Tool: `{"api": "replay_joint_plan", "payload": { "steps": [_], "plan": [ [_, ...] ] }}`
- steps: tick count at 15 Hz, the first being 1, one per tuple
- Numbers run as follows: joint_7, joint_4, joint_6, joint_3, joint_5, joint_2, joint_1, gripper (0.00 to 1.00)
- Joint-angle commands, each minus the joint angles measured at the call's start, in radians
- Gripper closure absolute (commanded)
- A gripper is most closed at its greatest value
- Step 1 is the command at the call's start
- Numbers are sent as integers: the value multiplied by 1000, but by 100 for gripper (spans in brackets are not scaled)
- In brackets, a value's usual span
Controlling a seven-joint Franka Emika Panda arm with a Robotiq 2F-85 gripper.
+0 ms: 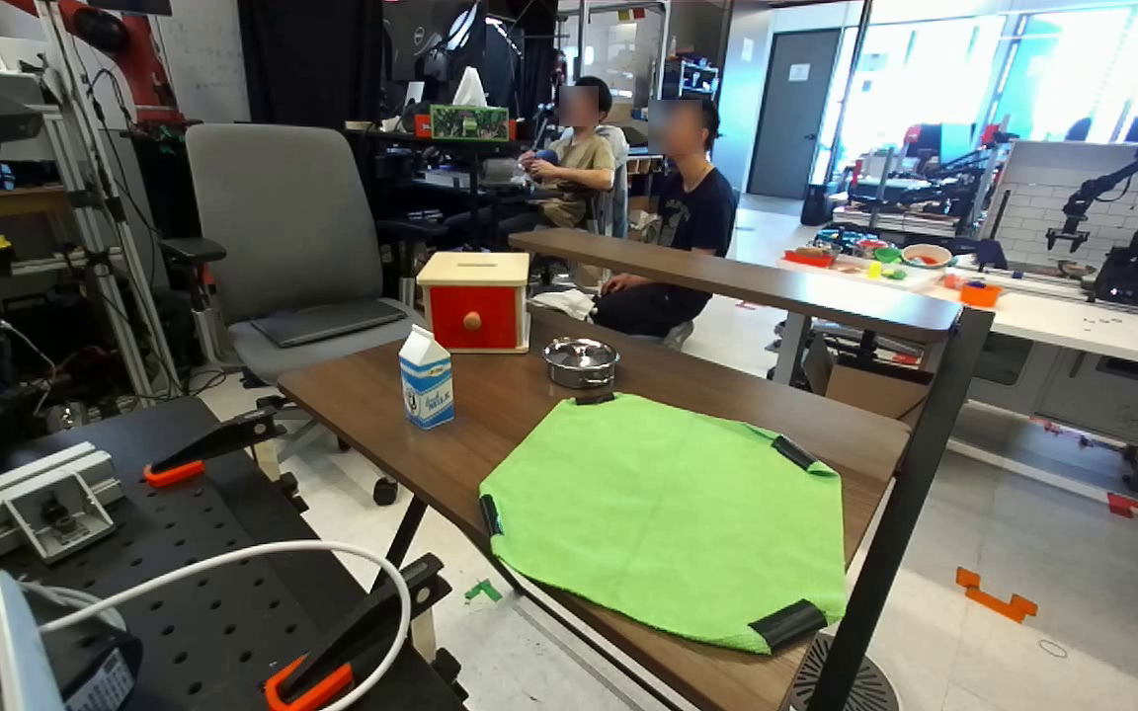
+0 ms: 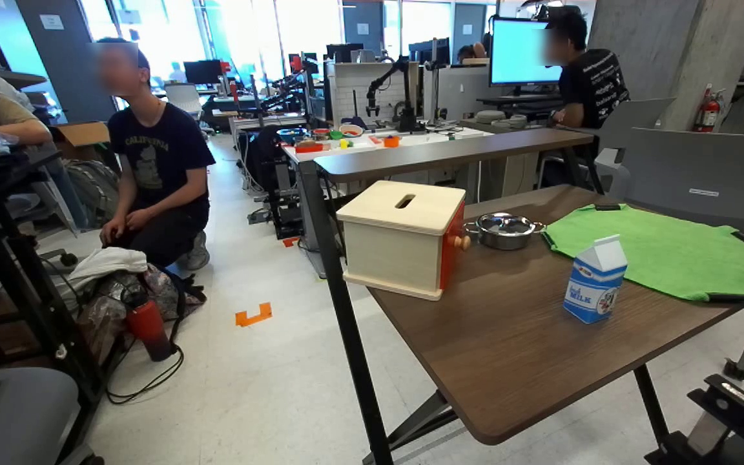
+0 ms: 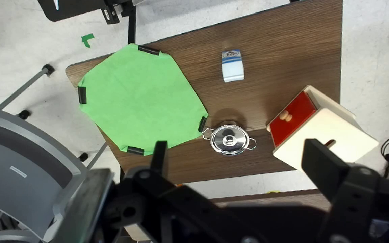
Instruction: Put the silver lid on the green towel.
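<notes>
The silver lid (image 3: 230, 139) is a shiny disc with a central knob, seated on the small silver pot (image 3: 206, 134) on the table. In both exterior views the lid (image 1: 581, 351) (image 2: 505, 223) shows low in the pot's rim. The green towel (image 3: 142, 101) lies spread beside the pot, with black tape at several edges; it also shows in both exterior views (image 1: 673, 513) (image 2: 662, 252). My gripper (image 3: 236, 143) is open and empty in the wrist view, well above the table, the lid appearing between its fingers. The gripper is out of view in both exterior views.
A wooden box with a red drawer (image 1: 475, 316) (image 3: 329, 135) stands near the pot, opposite the towel. A blue-white milk carton (image 1: 427, 380) (image 3: 232, 65) stands upright nearby. A raised shelf (image 1: 737, 276) (image 2: 456, 155) runs along one long side of the table (image 2: 475, 361).
</notes>
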State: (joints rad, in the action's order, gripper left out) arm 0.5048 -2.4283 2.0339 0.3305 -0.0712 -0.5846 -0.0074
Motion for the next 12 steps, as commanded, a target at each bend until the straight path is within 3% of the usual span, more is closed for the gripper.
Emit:
{"api": "replay_joint_plan", "payload": {
  "steps": [1,5,9,12],
  "plan": [
    [9,3,-4,-15,-11,4,18,0],
    [9,3,-4,-15,-11,4,18,0],
    [142,76,-11,32,-80,132,-31,0],
    [229,143,1,5,-82,265,-20,0]
  ]
}}
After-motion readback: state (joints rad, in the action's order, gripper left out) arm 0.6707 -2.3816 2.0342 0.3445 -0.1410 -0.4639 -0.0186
